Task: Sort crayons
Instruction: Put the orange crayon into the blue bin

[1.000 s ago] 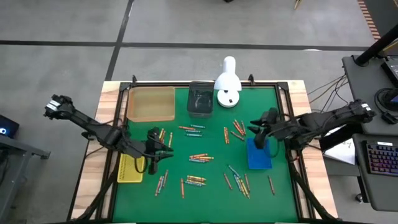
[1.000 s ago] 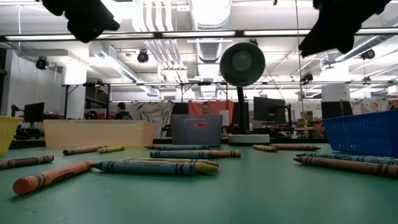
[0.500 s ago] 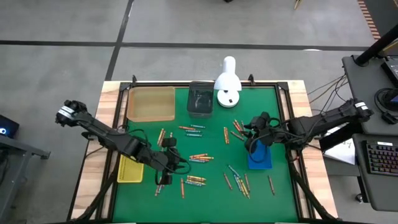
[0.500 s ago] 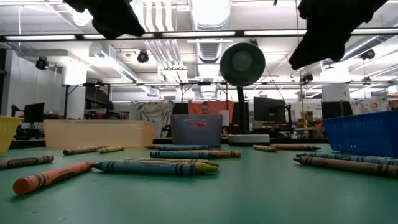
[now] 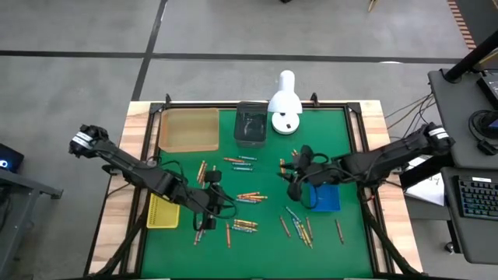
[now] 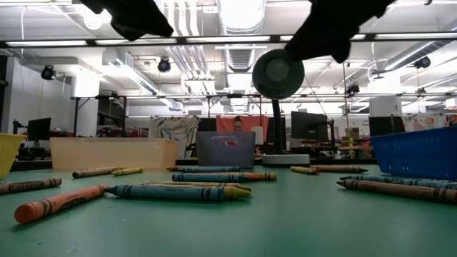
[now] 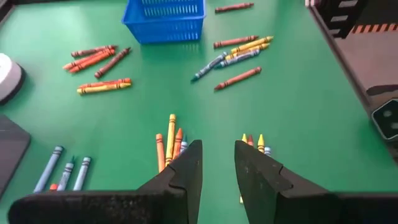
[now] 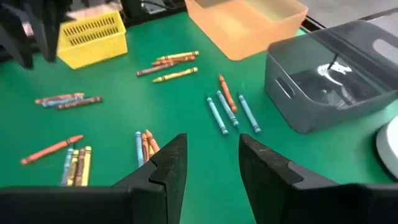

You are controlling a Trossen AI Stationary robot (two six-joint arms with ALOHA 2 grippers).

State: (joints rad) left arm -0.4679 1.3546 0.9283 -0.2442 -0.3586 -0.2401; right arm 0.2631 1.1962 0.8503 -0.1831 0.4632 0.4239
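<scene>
Many crayons lie flat and scattered over the green mat (image 5: 257,175), among them a cluster at the middle (image 5: 249,197), blue ones (image 8: 227,109) near the grey tray and a mixed group (image 5: 298,224) at the near right. My left gripper (image 5: 216,194) hangs open above the mat left of the middle. Orange crayons (image 7: 171,140) and yellow crayons (image 7: 252,142) lie just beyond its fingers. My right gripper (image 5: 292,177) hangs open above the mat right of the middle, left of the blue basket, past a few crayons (image 8: 143,146). Neither gripper (image 7: 217,168) (image 8: 211,165) holds anything.
A translucent orange tray (image 5: 189,128) and a grey tray (image 5: 250,124) stand at the far edge, beside a white lamp (image 5: 285,105). A yellow basket (image 5: 163,210) stands at the near left, a blue basket (image 5: 325,197) at the right. A black frame borders the mat.
My left gripper has gone from beside the yellow basket toward the table's middle, then held nearly still. My right gripper has travelled from above the blue basket toward the table's left, out over the open mat. No crayon has moved.
</scene>
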